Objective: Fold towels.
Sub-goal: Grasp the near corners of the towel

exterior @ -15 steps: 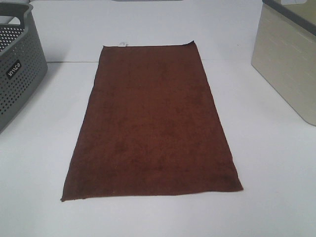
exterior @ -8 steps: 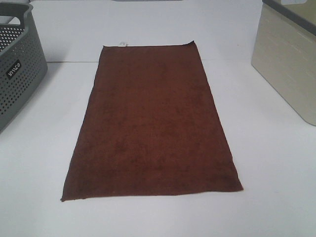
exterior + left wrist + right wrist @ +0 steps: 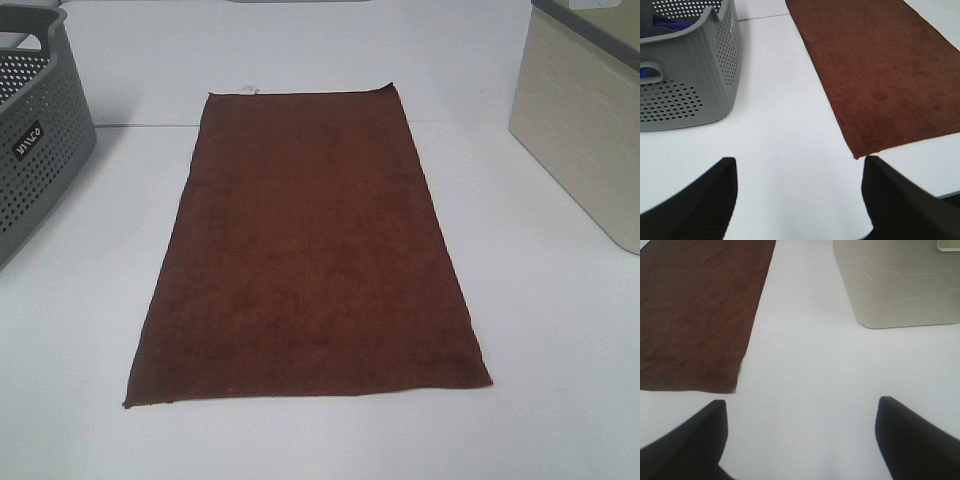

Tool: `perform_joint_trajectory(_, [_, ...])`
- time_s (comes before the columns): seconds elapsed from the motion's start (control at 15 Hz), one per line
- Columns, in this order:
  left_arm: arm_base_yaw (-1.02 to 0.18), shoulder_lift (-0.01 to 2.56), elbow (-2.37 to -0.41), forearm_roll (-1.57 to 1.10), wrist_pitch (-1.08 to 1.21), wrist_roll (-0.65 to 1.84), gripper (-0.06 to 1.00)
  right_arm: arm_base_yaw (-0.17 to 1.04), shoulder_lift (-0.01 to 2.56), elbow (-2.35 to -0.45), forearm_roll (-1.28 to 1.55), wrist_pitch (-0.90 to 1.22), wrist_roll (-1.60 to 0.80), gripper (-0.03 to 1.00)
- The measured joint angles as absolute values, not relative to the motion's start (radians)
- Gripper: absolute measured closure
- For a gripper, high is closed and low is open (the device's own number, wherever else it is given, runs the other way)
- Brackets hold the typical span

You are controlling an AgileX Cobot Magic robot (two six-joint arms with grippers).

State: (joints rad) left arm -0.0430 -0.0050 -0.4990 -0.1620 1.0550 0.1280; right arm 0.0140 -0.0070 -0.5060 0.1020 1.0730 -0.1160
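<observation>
Flanking flat towel (image 3: 310, 250): grey basket (image 3: 35, 150) left, beige bin (image 3: 585, 130) right.

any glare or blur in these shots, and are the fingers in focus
Exterior high: flat bright light, white table nearly washed out, towel clear, no glare spots. Left wrist: left fingers dark, soft-edged. Right wrist: right fingers likewise blurred.

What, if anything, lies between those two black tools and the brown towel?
Nothing visible. Only white table separates the left tool and the right tool from the towel and its near corners. The grey basket and beige bin stand off to the sides.
</observation>
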Motion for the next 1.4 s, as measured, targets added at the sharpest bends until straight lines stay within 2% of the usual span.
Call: perform_joint_trajectory(1.4, [-0.043, -0.005, -0.499, -0.162, 1.055, 0.128, 0.27, 0.014, -0.007, -0.506, 0.102, 1.073, -0.116, 0.2])
